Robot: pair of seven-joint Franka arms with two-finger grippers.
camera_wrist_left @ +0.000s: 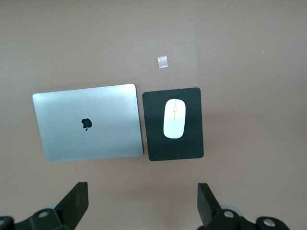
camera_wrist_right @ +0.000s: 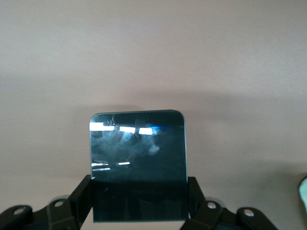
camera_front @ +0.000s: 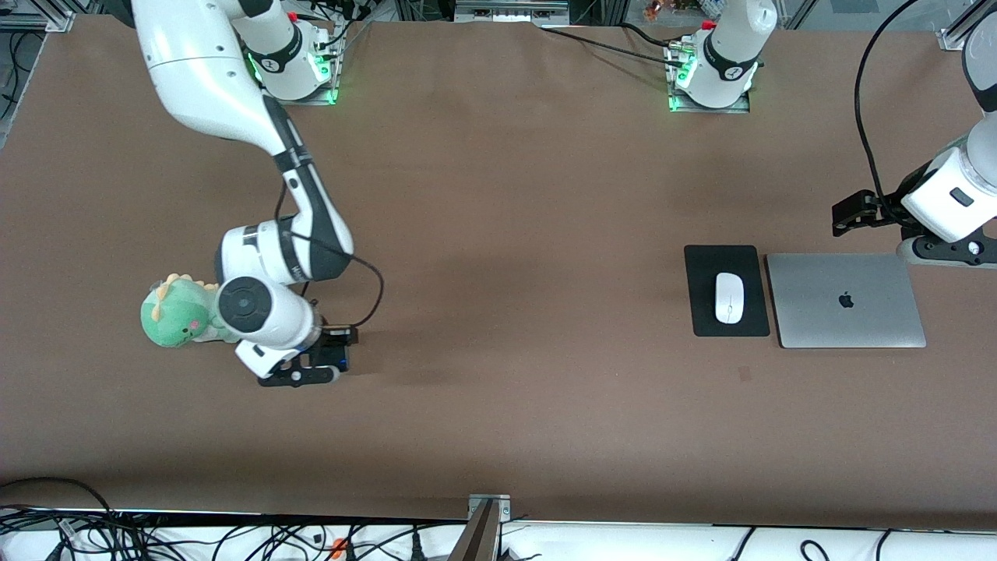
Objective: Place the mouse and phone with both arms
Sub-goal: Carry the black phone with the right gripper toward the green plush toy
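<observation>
Our right gripper (camera_wrist_right: 139,203) pinches the phone (camera_wrist_right: 138,163) by its long sides; our left gripper (camera_wrist_left: 141,203), spread wide, waits above the table near the laptop.

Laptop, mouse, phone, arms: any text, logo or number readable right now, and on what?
No readable words or numbers.
Laptop lid: a dark apple logo, no lettering.
Mouse on the mouse pad: a grey centre line only.
Phone, clamped by the right gripper: glare only.
Arm bases: dark marks, too small to read.

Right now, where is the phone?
The phone sits between the right gripper fingers, beside the green plush toy at the right arm's end of the table.
</observation>
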